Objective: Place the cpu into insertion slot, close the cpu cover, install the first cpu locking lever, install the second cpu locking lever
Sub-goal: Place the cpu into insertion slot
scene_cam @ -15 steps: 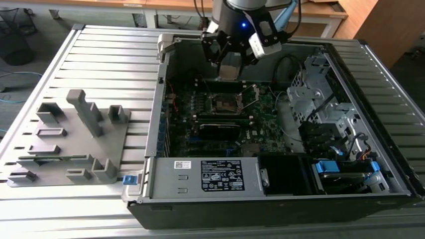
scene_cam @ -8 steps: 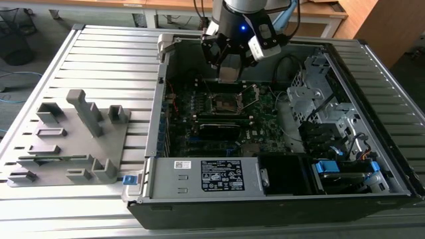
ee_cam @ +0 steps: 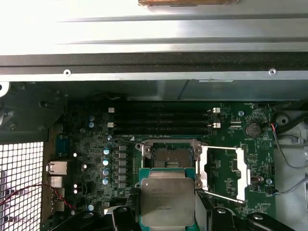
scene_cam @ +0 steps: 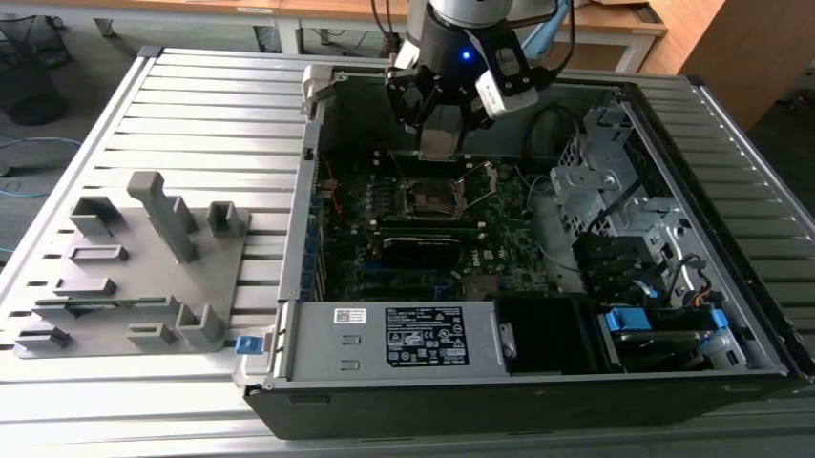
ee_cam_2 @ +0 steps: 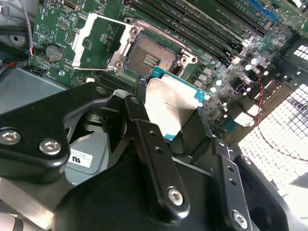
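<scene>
My gripper hangs inside the open computer case, shut on the cpu, a flat square chip with a pale silver face. The cpu is clamped by its edges between the black fingers and held above the board, just beside the insertion slot. The slot lies bare, with a dark centre and a silvery rim. The cpu cover, a thin silvery frame, is swung open and lies beside the slot. The exterior view places the slot a little nearer the camera than the gripper.
Long black memory slots run alongside the slot, near the case wall. A black card, the power supply, the drive cage and loose cables crowd the case. A grey fixture tray sits on the exterior view's left.
</scene>
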Controlling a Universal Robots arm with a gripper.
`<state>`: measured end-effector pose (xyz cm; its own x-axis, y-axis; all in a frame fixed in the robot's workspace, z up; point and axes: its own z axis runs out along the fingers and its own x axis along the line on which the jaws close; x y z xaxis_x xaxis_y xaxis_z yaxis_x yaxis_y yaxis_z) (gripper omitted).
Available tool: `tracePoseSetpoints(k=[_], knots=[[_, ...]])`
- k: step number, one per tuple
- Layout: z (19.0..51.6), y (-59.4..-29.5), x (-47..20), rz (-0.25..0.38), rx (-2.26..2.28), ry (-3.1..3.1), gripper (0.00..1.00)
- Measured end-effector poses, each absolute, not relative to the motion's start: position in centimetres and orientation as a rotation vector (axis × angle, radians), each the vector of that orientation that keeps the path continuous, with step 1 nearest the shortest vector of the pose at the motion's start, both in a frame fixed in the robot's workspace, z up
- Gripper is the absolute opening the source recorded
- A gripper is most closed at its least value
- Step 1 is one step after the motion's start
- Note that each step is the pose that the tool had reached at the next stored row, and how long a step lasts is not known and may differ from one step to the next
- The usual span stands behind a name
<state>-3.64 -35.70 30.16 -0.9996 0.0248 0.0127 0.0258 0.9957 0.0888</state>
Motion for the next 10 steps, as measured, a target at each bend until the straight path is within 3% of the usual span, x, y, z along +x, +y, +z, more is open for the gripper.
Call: tracePoseSetpoints(k=[10], knots=[[30.01, -35.7, -3.64, -0.14, -0.04, -3.127, 0.54]])
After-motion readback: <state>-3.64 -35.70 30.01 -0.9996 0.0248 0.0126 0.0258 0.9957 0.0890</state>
